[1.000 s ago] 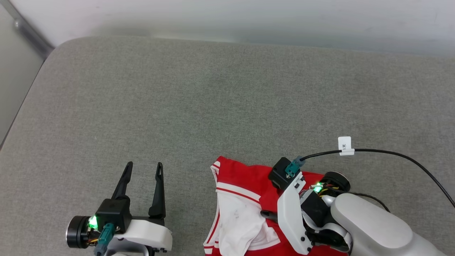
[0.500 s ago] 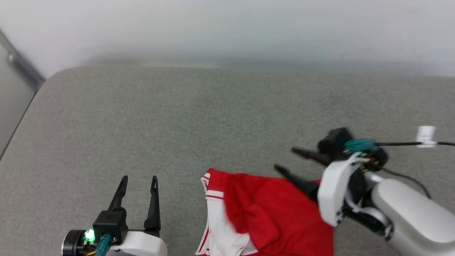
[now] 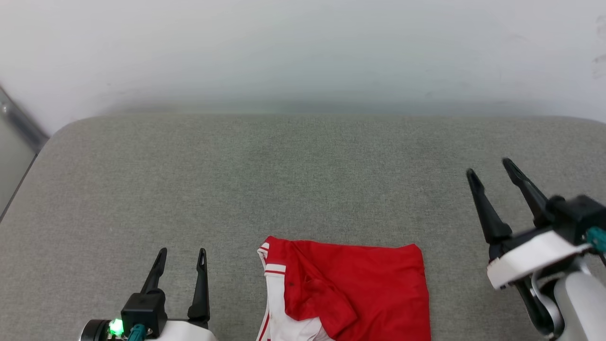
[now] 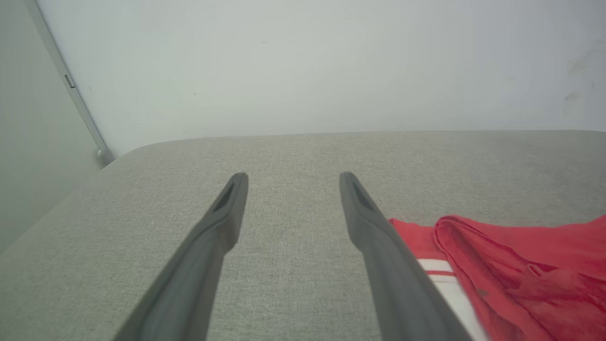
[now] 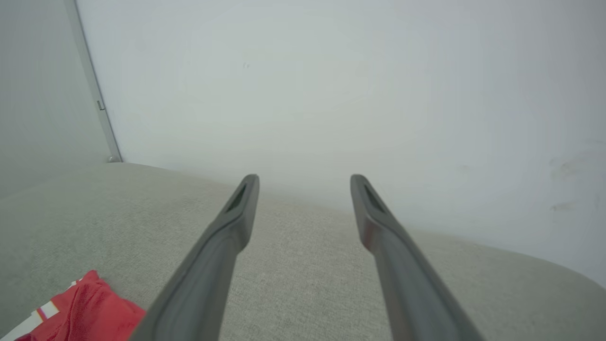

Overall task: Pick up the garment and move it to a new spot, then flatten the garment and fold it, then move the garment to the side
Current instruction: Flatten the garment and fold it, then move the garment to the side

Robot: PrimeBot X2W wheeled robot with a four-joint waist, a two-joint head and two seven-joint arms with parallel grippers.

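Note:
The garment (image 3: 360, 279), a red jersey with white trim, lies folded on the grey padded table (image 3: 284, 180) at the bottom centre of the head view; its lower part runs off the frame. It shows at lower right in the left wrist view (image 4: 516, 265) and as a red corner in the right wrist view (image 5: 90, 308). My left gripper (image 3: 182, 253) is open, left of the garment, with nothing between its fingers. My right gripper (image 3: 490, 168) is open and raised to the right of the garment, clear of it.
A pale wall (image 3: 303, 52) rises just behind the table's far edge. A grey metal post (image 3: 19, 125) runs by the table's rounded back left corner. Bare grey cloth stretches across the table's middle and far side.
My right gripper let go of the garment, opened, and swung up and to the right. The red layer now lies folded over the white part. The head camera tilted up; the left gripper stayed open.

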